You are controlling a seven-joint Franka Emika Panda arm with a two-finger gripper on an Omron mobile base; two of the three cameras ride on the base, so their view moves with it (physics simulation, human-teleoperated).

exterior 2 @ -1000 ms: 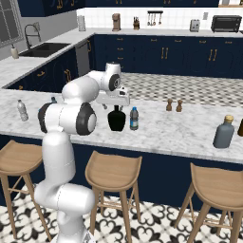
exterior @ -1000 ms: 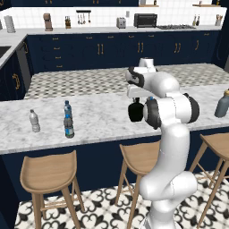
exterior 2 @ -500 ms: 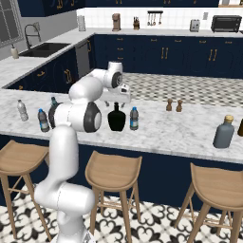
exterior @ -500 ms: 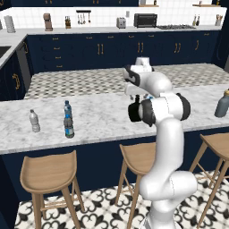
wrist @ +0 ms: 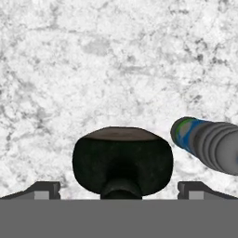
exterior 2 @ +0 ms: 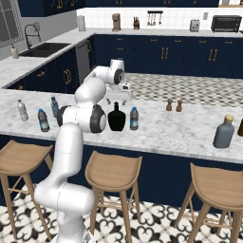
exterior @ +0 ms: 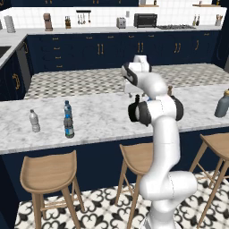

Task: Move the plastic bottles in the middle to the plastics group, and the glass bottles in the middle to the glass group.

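**Black bottle lined up for pickup; sorting partly done**

The gripper (wrist: 121, 189) is hanging above the counter with its jaws standing apart, one tip at each side of the hand view and nothing between them but the neck of the black bottle (wrist: 122, 160) below. The tips are not touching it. In the right base view the gripper (exterior 2: 117, 95) is sitting just above and behind that bottle (exterior 2: 116, 118), which is standing upright on the counter (exterior 2: 185, 133).

Just beside the black bottle, a water bottle (exterior 2: 134, 118) is standing unmoved in the middle; the hand view is catching it (wrist: 207, 145) close to the right tip, apart from the black one.

Far left, three small bottles are standing together: a pale bottle (exterior 2: 22, 110), a teal bottle (exterior 2: 54, 107) and a second water bottle (exterior 2: 43, 120) near them. By my judgement that one is already sorted.

The grey bottle (exterior 2: 223, 132) is standing beside a dark brown bottle at the far right, well apart from the black bottle.

Remaining, as judged: grasp and carry the black bottle to the grey one, then take the middle water bottle left. Risk noted: the neighbouring water bottle is crowding the right tip.
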